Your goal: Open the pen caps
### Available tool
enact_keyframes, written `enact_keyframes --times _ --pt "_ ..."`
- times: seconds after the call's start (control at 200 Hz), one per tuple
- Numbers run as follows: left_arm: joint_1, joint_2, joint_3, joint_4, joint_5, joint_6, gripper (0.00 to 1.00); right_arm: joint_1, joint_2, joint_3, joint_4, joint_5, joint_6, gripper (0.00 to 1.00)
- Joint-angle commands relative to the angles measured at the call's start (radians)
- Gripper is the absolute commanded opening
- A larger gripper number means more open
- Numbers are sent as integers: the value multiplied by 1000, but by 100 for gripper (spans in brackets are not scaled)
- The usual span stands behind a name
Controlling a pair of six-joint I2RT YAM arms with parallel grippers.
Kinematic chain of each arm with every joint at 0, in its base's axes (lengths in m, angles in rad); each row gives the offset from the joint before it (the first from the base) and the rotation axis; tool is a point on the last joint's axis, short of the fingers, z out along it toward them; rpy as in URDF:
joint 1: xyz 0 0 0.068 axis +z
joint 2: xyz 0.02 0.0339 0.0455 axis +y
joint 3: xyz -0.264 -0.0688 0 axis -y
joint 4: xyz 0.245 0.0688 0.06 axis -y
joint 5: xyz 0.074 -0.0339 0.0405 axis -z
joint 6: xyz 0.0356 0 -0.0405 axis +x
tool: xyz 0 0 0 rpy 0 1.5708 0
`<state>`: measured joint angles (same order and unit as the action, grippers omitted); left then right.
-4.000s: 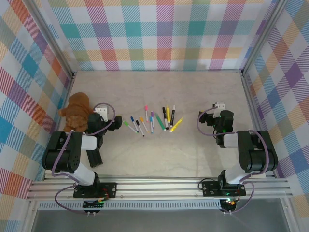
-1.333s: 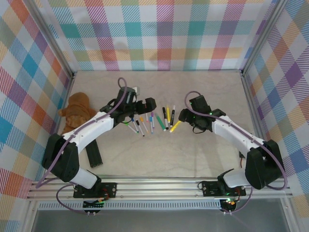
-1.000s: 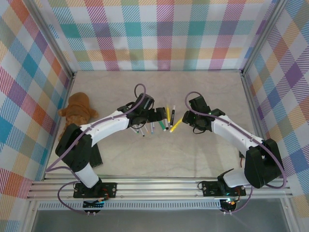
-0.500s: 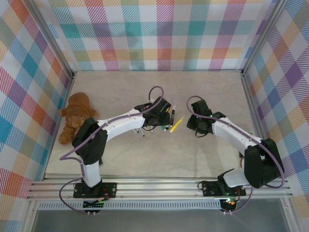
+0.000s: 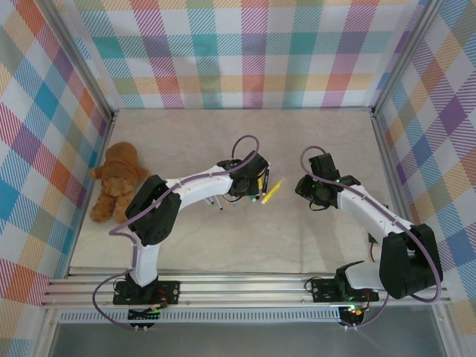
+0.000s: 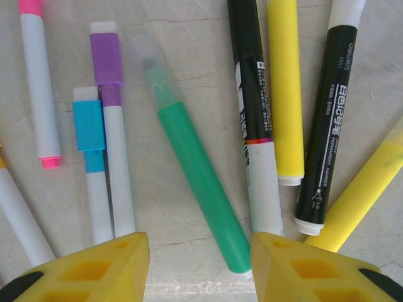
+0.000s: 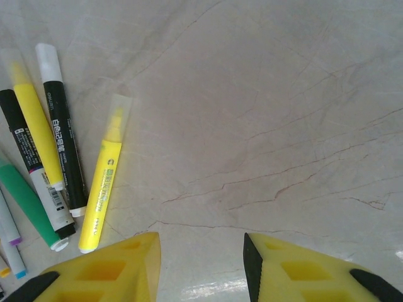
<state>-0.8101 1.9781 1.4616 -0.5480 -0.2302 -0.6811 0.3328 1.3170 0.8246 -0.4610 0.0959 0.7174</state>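
Two pens are apparently lined up for uncapping: the left gripper (image 6: 199, 255) is spread astride the green pen (image 6: 200, 182), the right gripper (image 7: 201, 255) spread empty beside the yellow pen (image 7: 104, 179).

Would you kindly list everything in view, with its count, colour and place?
Table: one, pale marble; under everything.
Slim white pens: at least four; pink, purple and blue caps seen; cluster's left.
Green highlighter: one, clear cap; middle of cluster.
Black markers: two, one white-capped; right of the green one.
Yellow highlighters: two; one between the black markers, one tilted at far right.
Teddy bear: one, brown; table's left edge.
Left hand: one, yellow, open; over the pens, straddling the green highlighter's end.
Right hand: one, yellow, open; over bare table beside the tilted highlighter.
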Motion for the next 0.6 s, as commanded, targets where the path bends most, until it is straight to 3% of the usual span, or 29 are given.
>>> enact_keyframes --times 0.0,0.595 --pt "-6 32 41 -25 -21 5 46 -4 -24 -11 4 -15 -12 42" --pt "15 107 49 -2 -19 6 45 -3 -36 -10 3 -30 -18 42"
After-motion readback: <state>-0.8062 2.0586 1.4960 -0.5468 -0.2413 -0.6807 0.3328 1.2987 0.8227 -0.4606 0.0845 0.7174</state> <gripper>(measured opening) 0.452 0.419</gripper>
